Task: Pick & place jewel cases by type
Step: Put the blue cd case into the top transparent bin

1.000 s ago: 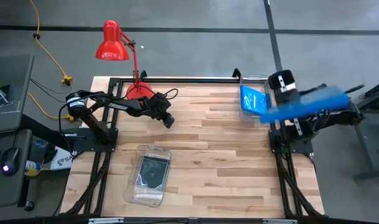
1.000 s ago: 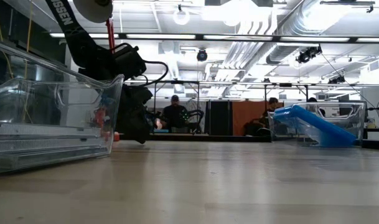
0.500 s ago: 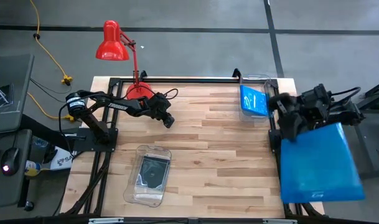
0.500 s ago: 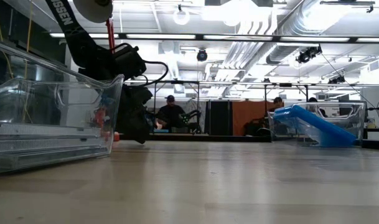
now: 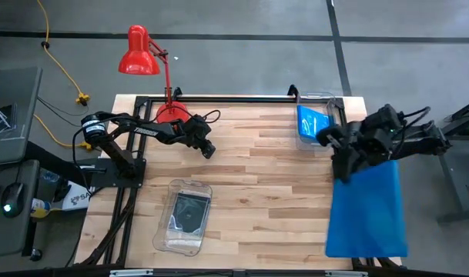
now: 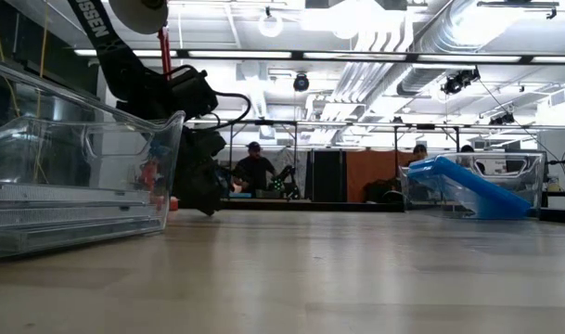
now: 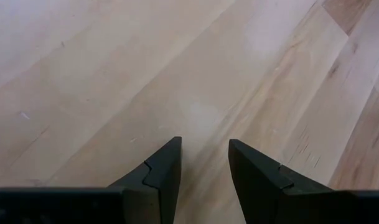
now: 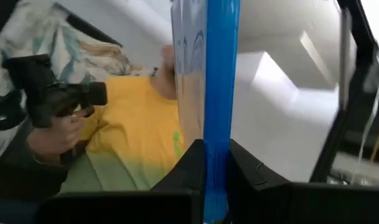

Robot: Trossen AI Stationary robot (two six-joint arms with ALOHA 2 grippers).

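Your right gripper [image 8: 215,163] has its jaws clamped narrow on the edge of a blue jewel case [image 5: 369,208], and the right wrist view shows that blue edge standing straight up between the two dark fingers. In the high view the case hangs large at the lower right of the frame, out past the edge of the worktop [image 5: 257,169], so you're in the carry step with a blue one in hand. Just above it in that frame sits the clear bin [image 5: 315,125] at the upper right of the worktop, already holding a blue case; in the low view that case leans at a slant inside it. That looks like your drop point, so the next move calls for swinging the case over the bin's rim and tilting it flat before you let go. Your left gripper [image 5: 208,149] waits at upper centre-left, jaws partly apart over bare wood and holding nothing. A second bin [image 5: 186,216] at lower centre-left holds a dark case [image 5: 189,211].
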